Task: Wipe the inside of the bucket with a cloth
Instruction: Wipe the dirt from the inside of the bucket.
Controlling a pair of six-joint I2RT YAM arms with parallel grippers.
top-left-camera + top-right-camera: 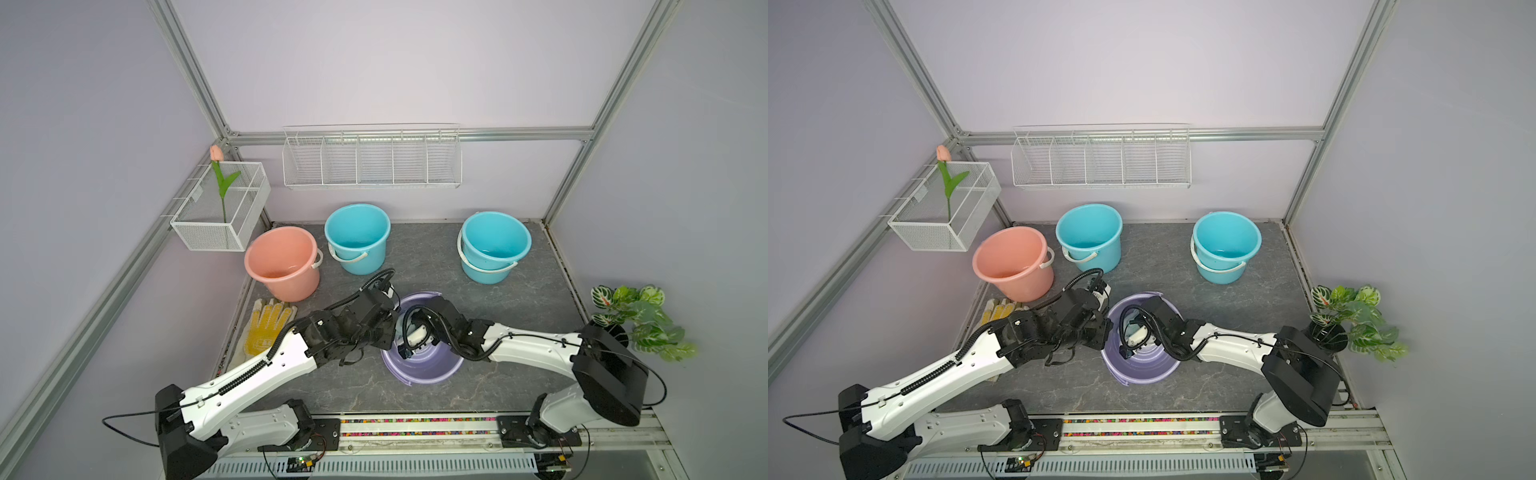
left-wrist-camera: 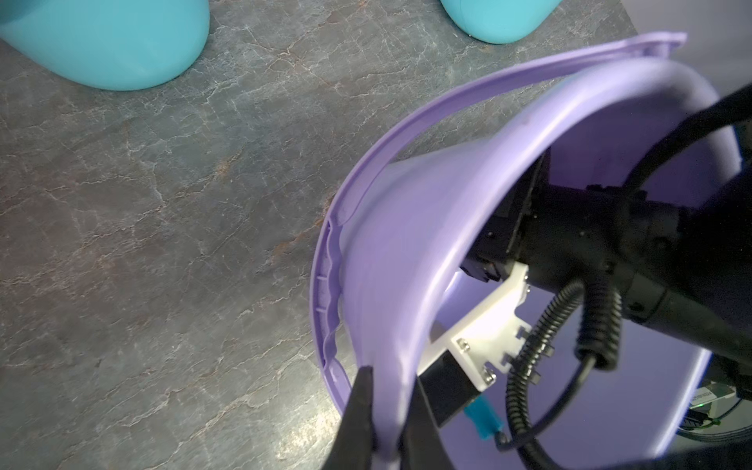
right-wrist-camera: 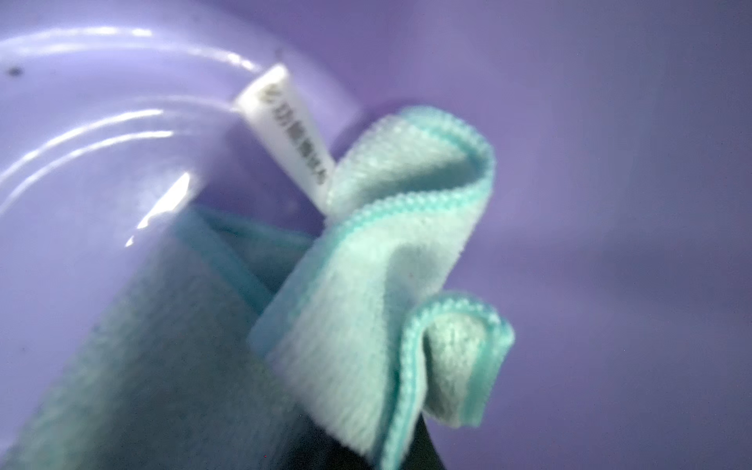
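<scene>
Wiping: cloth [image 3: 366, 285] down inside the bucket [image 1: 419, 377].
Jaws of the left gripper [image 2: 390, 390] pinch the bucket's rim, likely steadying it; the right gripper [image 3: 382, 451], inside, grips the cloth tight.

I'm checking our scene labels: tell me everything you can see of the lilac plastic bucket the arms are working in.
The round lilac plastic bucket stands on the dark stone-patterned tabletop, nearest the robot. Its wall is glossy and flared, its floor ringed; a matching handle lies folded down outside the rim. The left end effector pinches the rim, one finger each side. The right end effector reaches inside, holding a mint-green microfibre cloth at the bottom corner.
</scene>
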